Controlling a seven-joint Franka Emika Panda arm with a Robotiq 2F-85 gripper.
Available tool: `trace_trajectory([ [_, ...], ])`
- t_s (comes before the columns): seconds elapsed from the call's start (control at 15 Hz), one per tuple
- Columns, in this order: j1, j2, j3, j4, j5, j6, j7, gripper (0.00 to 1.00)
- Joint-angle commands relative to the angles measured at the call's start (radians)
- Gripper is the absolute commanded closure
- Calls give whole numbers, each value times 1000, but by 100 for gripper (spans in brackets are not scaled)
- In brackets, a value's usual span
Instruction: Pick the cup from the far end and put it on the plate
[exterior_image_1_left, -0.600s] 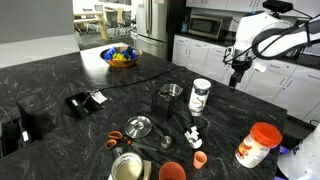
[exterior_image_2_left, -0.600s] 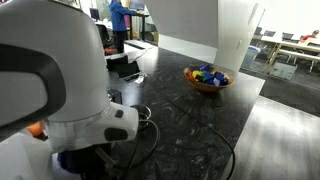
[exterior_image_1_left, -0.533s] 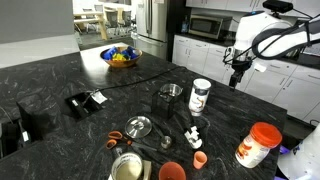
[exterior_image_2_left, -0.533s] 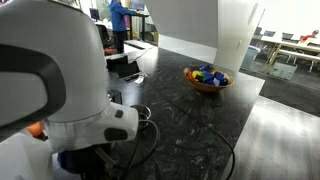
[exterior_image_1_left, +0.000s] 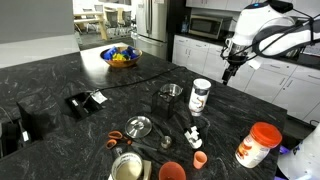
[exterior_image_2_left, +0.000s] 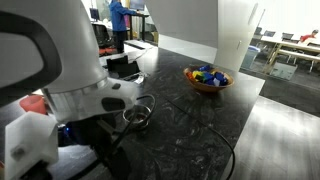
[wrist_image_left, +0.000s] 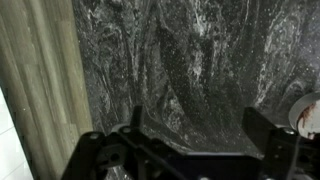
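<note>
The cup is small, shiny silver metal, and stands upright mid-counter next to a white container with dark markings. It also shows in an exterior view beside the robot's white base. A small round silver plate lies nearer the front edge. My gripper hangs in the air to the right of the white container, well above the counter and apart from the cup. In the wrist view the jaws are spread wide over bare black counter with nothing between them. The cup does not show in the wrist view.
A bowl of coloured blocks sits at the far end of the counter. An orange cup, an orange bowl, an open tin and an orange-lidded jar stand near the front. A black device lies at the left.
The arm has swung a little left and up. In the exterior view by the base, the arm's body has shifted and now uncovers the silver cup.
</note>
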Motion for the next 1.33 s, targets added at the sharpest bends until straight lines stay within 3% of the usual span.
trace_trajectory([
  [0.0,11,23,42,58,-31,63,55,0],
  [0.53,59,166,193,289,-172,245,210,0],
  [0.73,135,207,189,321,-91,258,111,0],
  [0.8,118,185,194,302,-129,242,185,0],
  [1.27,138,203,186,314,-111,243,141,0],
])
